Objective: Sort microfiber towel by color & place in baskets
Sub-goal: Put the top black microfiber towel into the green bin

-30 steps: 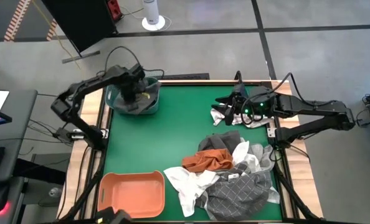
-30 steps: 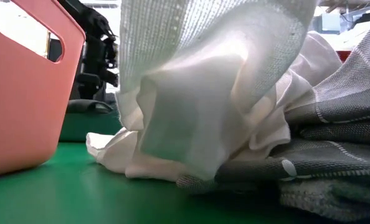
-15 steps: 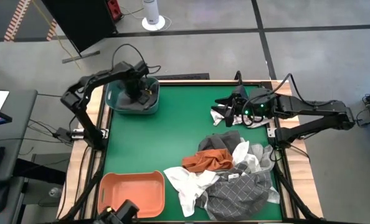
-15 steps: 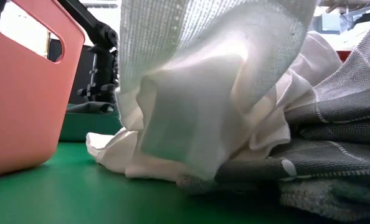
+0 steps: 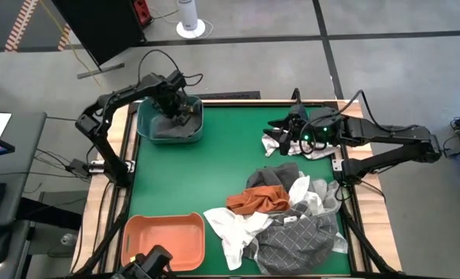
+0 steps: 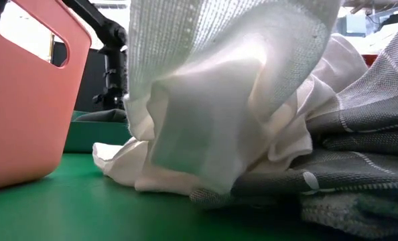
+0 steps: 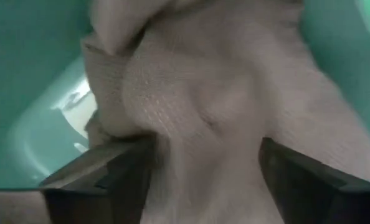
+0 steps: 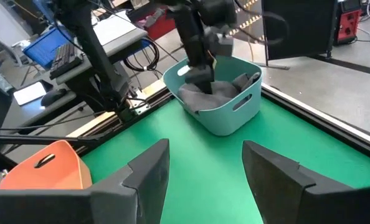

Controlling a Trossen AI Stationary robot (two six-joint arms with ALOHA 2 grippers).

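Note:
The teal basket point(image 5: 147, 124) stands at the table's far left with a dark grey microfiber towel point(image 7: 222, 93) inside. My left gripper point(image 7: 197, 180) points down into it, open, a finger on either side of the cloth. My right gripper point(image 8: 203, 180) hovers open at the far right, above a white towel point(image 5: 273, 146). A pile lies at the near right: rust orange point(image 5: 257, 201), grey with grid lines point(image 5: 296, 236), white point(image 5: 230, 229) and dark grey point(image 5: 272, 177) towels. The salmon basket point(image 5: 164, 240) sits near left. My left gripper stands over the dark grey towel from above, fingers pointing down. The cloth bulges up between the two fingers point(image 7: 104, 171) and rests in the teal basket. Whether the fingers touch it, I cannot tell.
Bare green table point(image 5: 214, 155) lies between the two baskets and the pile. In the low view the salmon basket point(image 6: 25, 100) and a white towel point(image 6: 219, 87) fill the foreground. Wooden rails edge the table; a laptop and cables lie beyond the left side.
My left gripper has moved a little to the right over the teal basket and has rolled about its own axis. The grey towel now lies lower in the basket. My right arm has kept still.

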